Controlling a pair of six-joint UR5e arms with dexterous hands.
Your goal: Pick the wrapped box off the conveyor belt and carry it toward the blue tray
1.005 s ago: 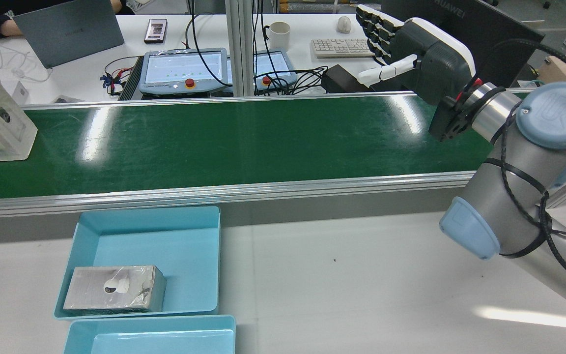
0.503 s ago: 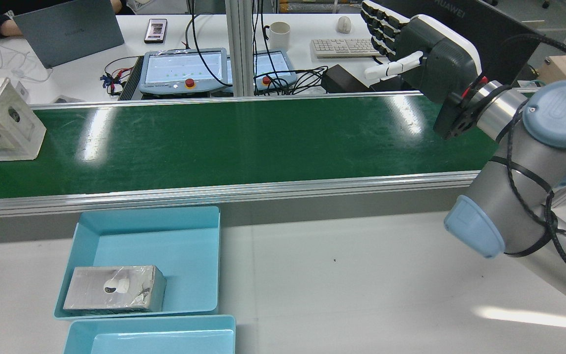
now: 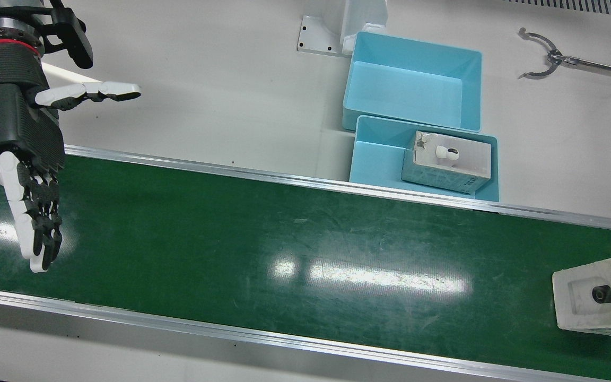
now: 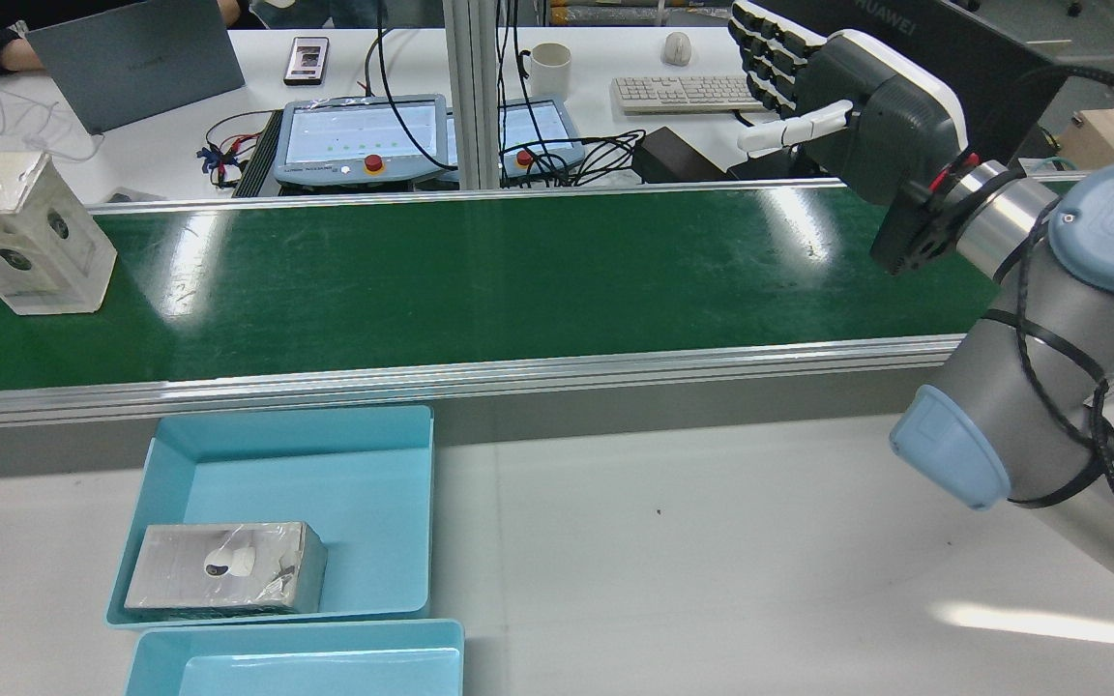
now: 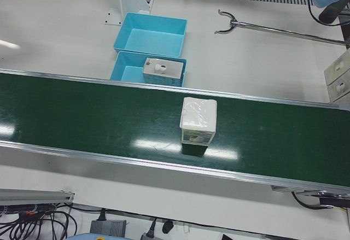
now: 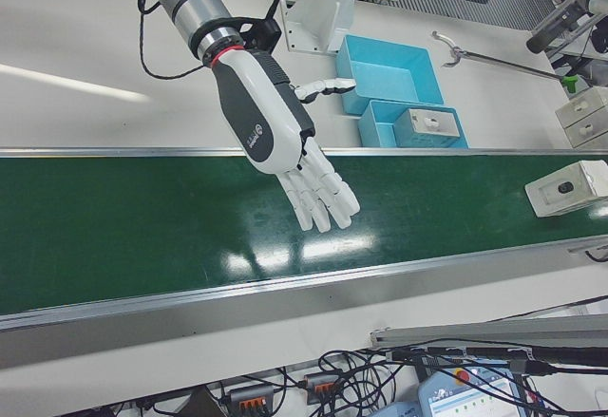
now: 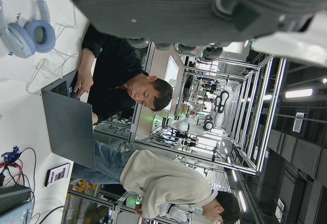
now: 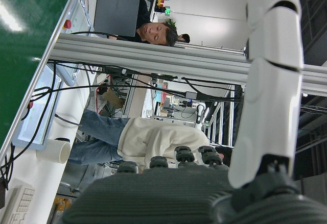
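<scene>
The wrapped box [image 4: 25,232] stands on the green conveyor belt [image 4: 480,280] at its far left end in the rear view. It also shows in the front view [image 3: 597,302], the left-front view [image 5: 198,121] and the right-front view [image 6: 567,187]. My right hand [image 4: 857,106] is open and empty above the belt's opposite end, far from the box; it shows in the front view [image 3: 19,143] and the right-front view [image 6: 275,127]. The blue tray [image 4: 286,425] sits before the belt. My left hand [image 7: 194,4] shows only its palm edge in its own view, holding nothing.
Another wrapped box [image 4: 226,568] lies in the blue tray. A second blue tray [image 4: 296,667] sits next to it, nearer the robot. A metal reaching tool [image 3: 549,55] lies on the white table. Desks with pendants, cables and people stand beyond the belt.
The wrapped box has travelled rightward along the belt in the rear view. My right hand has shifted slightly to the right and stays open.
</scene>
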